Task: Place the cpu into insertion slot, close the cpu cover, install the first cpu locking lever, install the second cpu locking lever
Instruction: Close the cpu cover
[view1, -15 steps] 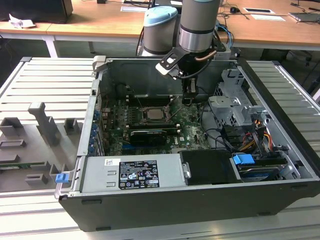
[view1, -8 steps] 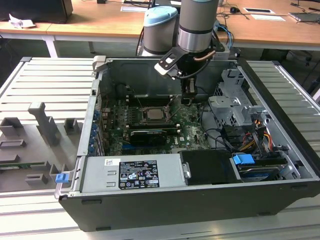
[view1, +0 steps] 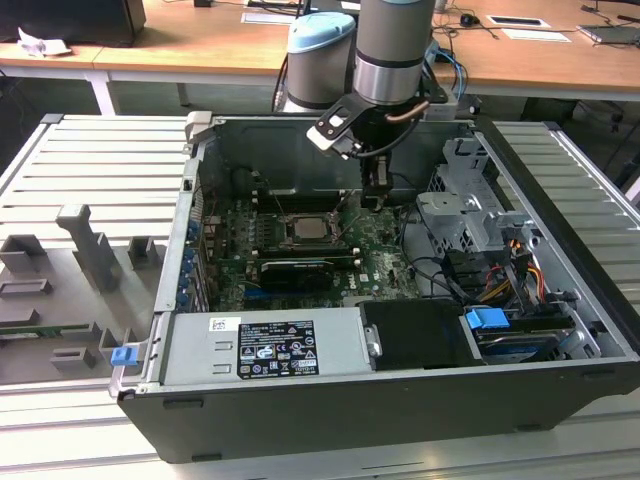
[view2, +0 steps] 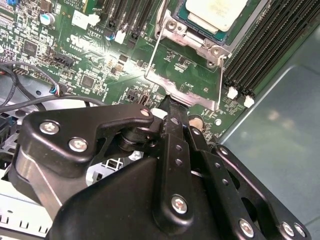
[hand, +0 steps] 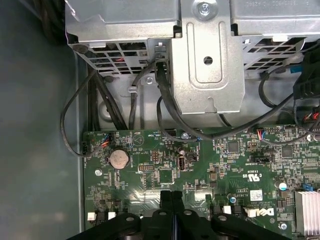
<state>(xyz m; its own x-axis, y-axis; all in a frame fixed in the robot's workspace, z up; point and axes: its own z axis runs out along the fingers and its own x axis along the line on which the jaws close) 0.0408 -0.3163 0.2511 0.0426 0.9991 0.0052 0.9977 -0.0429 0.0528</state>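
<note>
The cpu (view1: 305, 228) (view2: 215, 12) lies flat in the insertion slot (view2: 172, 25) on the green motherboard, its pale metal top showing. The cpu cover (view2: 184, 93), a thin silver frame, stands swung up from the slot's edge, and green board shows through its window. My gripper (view1: 375, 200) (view2: 171, 102) (hand: 172, 192) hangs inside the case on the exterior view's right of the slot. Its black fingers are shut together with nothing between them. In the second wrist view the tips meet the cover's free edge.
Long black memory slots (view2: 265, 45) flank the socket. A black graphics card (view1: 295, 272) and the power supply (view1: 265, 345) lie nearer the case front. A metal drive cage (view1: 465, 215) (hand: 207, 60) with black cables (hand: 75, 125) stands close beside the gripper. The case walls (view2: 280, 130) box everything in.
</note>
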